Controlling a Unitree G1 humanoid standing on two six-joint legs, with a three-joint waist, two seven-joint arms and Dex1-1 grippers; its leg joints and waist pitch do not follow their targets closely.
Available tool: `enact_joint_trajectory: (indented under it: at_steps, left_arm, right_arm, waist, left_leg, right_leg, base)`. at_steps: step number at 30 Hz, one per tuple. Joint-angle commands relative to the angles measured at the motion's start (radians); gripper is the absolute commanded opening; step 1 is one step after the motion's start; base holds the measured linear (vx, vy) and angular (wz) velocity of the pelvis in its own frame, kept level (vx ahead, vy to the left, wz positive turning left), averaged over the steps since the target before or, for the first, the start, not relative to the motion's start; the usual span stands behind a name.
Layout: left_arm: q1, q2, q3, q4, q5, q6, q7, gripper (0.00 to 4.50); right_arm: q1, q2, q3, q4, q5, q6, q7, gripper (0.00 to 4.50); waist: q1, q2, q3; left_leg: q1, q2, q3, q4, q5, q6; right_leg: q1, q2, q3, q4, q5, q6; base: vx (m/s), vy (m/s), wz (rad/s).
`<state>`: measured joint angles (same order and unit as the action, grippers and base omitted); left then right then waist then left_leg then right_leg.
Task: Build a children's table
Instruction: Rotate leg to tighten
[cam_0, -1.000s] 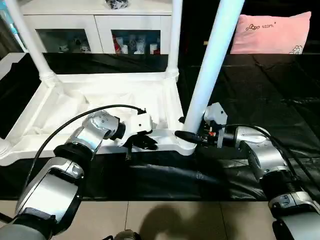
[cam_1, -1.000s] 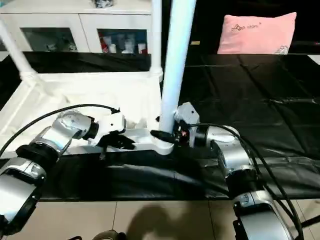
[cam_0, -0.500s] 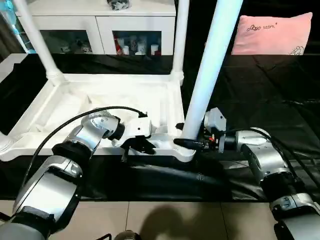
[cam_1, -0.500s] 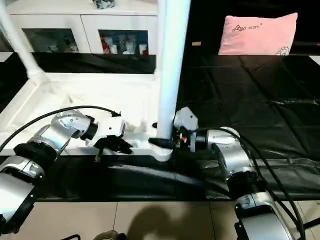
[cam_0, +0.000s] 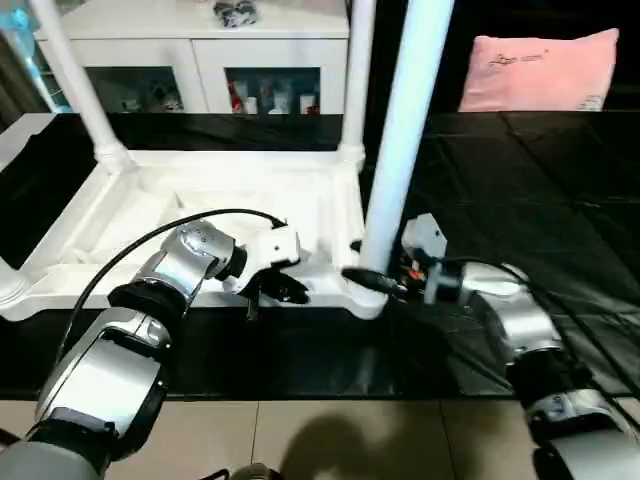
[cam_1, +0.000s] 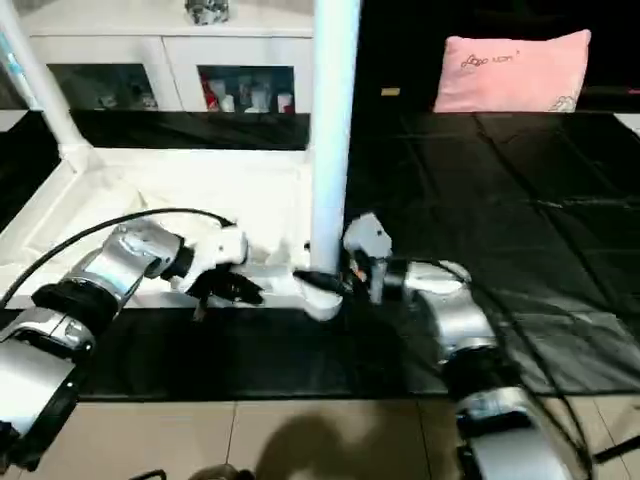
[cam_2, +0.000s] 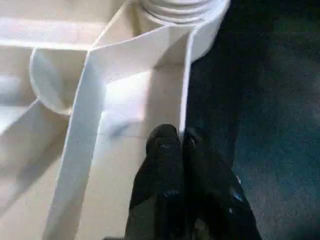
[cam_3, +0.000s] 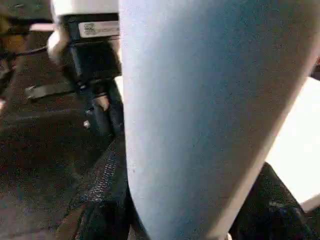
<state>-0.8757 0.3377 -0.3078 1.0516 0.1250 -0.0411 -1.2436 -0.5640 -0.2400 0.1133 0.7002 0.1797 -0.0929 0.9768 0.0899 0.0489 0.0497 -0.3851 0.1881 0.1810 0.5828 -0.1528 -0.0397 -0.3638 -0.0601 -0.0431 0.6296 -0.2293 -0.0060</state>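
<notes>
White plastic fills most of what you see: the tabletop (cam_0: 200, 200) lies upside down on the black sheet (cam_0: 520, 170), ribs facing up. Three legs already stand in its corner holes, two at the far side and one at the near left corner (cam_0: 10, 285).

Look at the big leg (cam_0: 400, 150) at the near right corner. A moment ago it leaned over to the right. Now it stands almost straight up in its round socket (cam_0: 362, 297). That tells you the last leg is nearly in place. You probably only need to screw it in tight.

Your right gripper (cam_0: 372, 280) is about half open, with its black fingers on both sides of that leg, low down near the socket. In its wrist view the leg sits right between the fingers, so you are holding it.

Your left gripper (cam_2: 180, 137) is smaller in the scene. Its two fingers are pressed together, pinching the thin near edge wall (cam_2: 187, 75) of the tabletop. That keeps the tabletop from sliding while you work.
</notes>
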Motion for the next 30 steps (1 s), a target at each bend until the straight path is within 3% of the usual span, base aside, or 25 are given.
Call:
enact_joint_trajectory:
  at_steps: [1,4,5,6,7,9,10,11,12,14,15,17,19,20,21,25,27,30]
  left_arm:
    - [-0.069,-0.016,0.134,-0.037,-0.126,0.092,0.148,0.00]
    - [-0.051,-0.013,0.182,-0.090,-0.137,0.165,0.253,0.00]
    - [-0.044,-0.012,0.188,-0.110,-0.136,0.181,0.269,0.00]
    - [-0.031,-0.021,0.202,-0.150,-0.136,0.217,0.295,0.00]
    - [-0.015,-0.036,0.221,-0.205,-0.138,0.263,0.331,0.00]
    - [0.023,-0.066,0.237,-0.312,-0.137,0.331,0.369,0.00]
    - [0.036,-0.075,0.236,-0.347,-0.137,0.353,0.378,0.00]
    - [0.075,-0.086,0.207,-0.425,-0.118,0.369,0.371,0.00]
    - [0.084,-0.088,0.200,-0.442,-0.114,0.372,0.368,0.00]
    - [0.114,-0.090,0.169,-0.496,-0.101,0.393,0.365,0.00]
    - [0.119,-0.086,0.158,-0.493,-0.091,0.382,0.368,0.00]
    - [0.123,-0.081,0.148,-0.487,-0.085,0.375,0.380,0.00]
    - [0.140,-0.078,0.135,-0.533,-0.085,0.413,0.378,0.00]
    - [0.147,-0.078,0.130,-0.553,-0.084,0.426,0.375,0.00]
    - [0.154,-0.078,0.125,-0.573,-0.084,0.439,0.374,0.00]
    - [0.173,-0.084,0.108,-0.622,-0.085,0.473,0.373,0.00]
    - [0.171,-0.085,0.105,-0.618,-0.085,0.472,0.375,0.00]
    - [0.170,-0.084,0.103,-0.618,-0.086,0.474,0.378,0.00]
  right_arm:
    - [0.010,0.037,-0.004,0.159,-0.075,0.056,-0.197,1.92]
    - [-0.050,0.075,-0.044,0.247,-0.079,0.067,-0.366,1.92]
    - [-0.063,0.082,-0.048,0.265,-0.082,0.072,-0.399,1.92]
    - [-0.086,0.093,-0.052,0.296,-0.091,0.069,-0.461,1.92]
    - [-0.114,0.109,-0.065,0.329,-0.087,0.073,-0.525,1.92]
    - [-0.156,0.136,-0.084,0.376,-0.075,0.083,-0.604,1.92]
    - [-0.168,0.143,-0.089,0.391,-0.075,0.084,-0.621,1.92]
    - [-0.185,0.156,-0.081,0.417,-0.086,0.096,-0.637,1.92]
    - [-0.189,0.159,-0.079,0.423,-0.088,0.099,-0.639,1.92]
    - [-0.203,0.172,-0.079,0.450,-0.097,0.108,-0.645,1.92]
    - [-0.205,0.175,-0.078,0.456,-0.097,0.115,-0.636,1.92]
    - [-0.205,0.178,-0.072,0.466,-0.103,0.121,-0.622,1.92]
    - [-0.213,0.179,-0.064,0.487,-0.113,0.122,-0.619,1.92]
    - [-0.217,0.179,-0.064,0.495,-0.115,0.121,-0.620,1.92]
    - [-0.221,0.178,-0.065,0.502,-0.116,0.122,-0.622,1.92]
    - [-0.235,0.173,-0.062,0.523,-0.131,0.124,-0.614,1.92]
    - [-0.237,0.171,-0.054,0.525,-0.139,0.130,-0.600,1.92]
    - [-0.237,0.172,-0.048,0.527,-0.146,0.136,-0.588,1.92]
  waist:
    - [-0.006,0.002,-0.049]
    - [-0.018,0.001,-0.053]
    - [-0.024,0.002,-0.059]
    - [-0.025,-0.005,-0.060]
    - [-0.028,-0.007,-0.061]
    - [-0.030,-0.015,-0.067]
    - [-0.029,-0.010,-0.069]
    - [-0.027,-0.015,-0.078]
    - [-0.025,-0.016,-0.085]
    - [-0.026,-0.015,-0.087]
    - [-0.025,-0.015,-0.087]
    - [-0.026,-0.013,-0.080]
    - [-0.028,-0.007,-0.075]
    - [-0.031,-0.008,-0.071]
    - [-0.032,-0.002,-0.067]
    - [-0.038,-0.003,-0.057]
    - [-0.037,-0.005,-0.058]
    - [-0.037,-0.005,-0.062]
  left_leg:
    - [0.031,0.052,-0.036,-0.087,-0.434,-0.053]
    - [0.013,0.049,-0.041,-0.094,-0.399,-0.058]
    - [0.009,0.046,-0.036,-0.091,-0.347,-0.045]
    - [0.009,0.045,-0.032,-0.087,-0.330,-0.033]
    - [0.009,0.043,-0.026,-0.079,-0.294,-0.011]
    - [0.005,0.047,-0.023,-0.071,-0.219,0.015]
    - [0.002,0.044,-0.024,-0.067,-0.184,0.029]
    - [0.003,0.041,-0.017,-0.055,-0.114,0.061]
    - [-0.010,0.039,-0.020,-0.047,-0.017,0.100]
    - [-0.007,0.036,-0.016,-0.037,0.032,0.147]
    - [-0.005,0.037,-0.015,-0.035,0.029,0.163]
    - [-0.004,0.041,-0.014,-0.039,-0.010,0.160]
    - [0.000,0.046,-0.015,-0.046,-0.077,0.130]
    - [0.001,0.049,-0.016,-0.051,-0.119,0.105]
    - [0.007,0.049,-0.016,-0.056,-0.180,0.066]
    - [0.012,0.047,-0.016,-0.068,-0.282,0.005]
    - [0.014,0.046,-0.017,-0.069,-0.293,-0.009]
    - [0.013,0.044,-0.016,-0.067,-0.267,-0.007]
  right_leg:
    - [0.006,-0.104,0.044,-0.104,-0.399,-0.226]
    - [0.015,-0.098,0.038,-0.095,-0.338,-0.216]
    - [0.016,-0.094,0.037,-0.090,-0.228,-0.227]
    - [0.014,-0.093,0.038,-0.092,-0.196,-0.232]
    - [0.013,-0.092,0.039,-0.089,-0.131,-0.253]
    - [0.022,-0.096,0.038,-0.078,-0.046,-0.273]
    - [0.023,-0.095,0.036,-0.074,-0.012,-0.278]
    - [0.020,-0.086,0.036,-0.067,0.096,-0.283]
    - [0.028,-0.086,0.032,-0.047,0.234,-0.291]
    - [0.022,-0.080,0.029,-0.039,0.339,-0.293]
    - [0.018,-0.079,0.027,-0.041,0.344,-0.292]
    - [0.017,-0.080,0.026,-0.047,0.290,-0.293]
    - [0.015,-0.081,0.025,-0.055,0.186,-0.291]
    - [0.015,-0.081,0.026,-0.061,0.120,-0.289]
    - [0.013,-0.082,0.029,-0.069,0.028,-0.282]
    - [0.011,-0.080,0.034,-0.081,-0.104,-0.265]
    - [0.011,-0.082,0.037,-0.084,-0.125,-0.254]
    - [0.012,-0.081,0.038,-0.081,-0.078,-0.254]
  base:
    - [0.000,0.000,0.00]
    - [-0.017,0.015,-0.14]
    - [-0.006,0.020,-0.19]
    - [0.000,0.000,0.00]
    - [0.000,0.000,0.00]
    - [0.026,-0.007,-0.03]
    - [0.051,-0.014,-0.06]
    - [0.057,-0.016,-0.02]
    - [0.050,-0.013,0.00]
    - [0.025,-0.006,0.00]
    - [0.000,0.000,0.00]
    - [0.000,0.000,0.00]
    - [0.000,0.000,0.00]
    - [0.000,0.000,0.00]
    - [0.000,0.000,0.00]
    - [0.000,0.000,0.00]
    - [0.000,0.000,0.00]
    - [0.000,0.000,0.00]
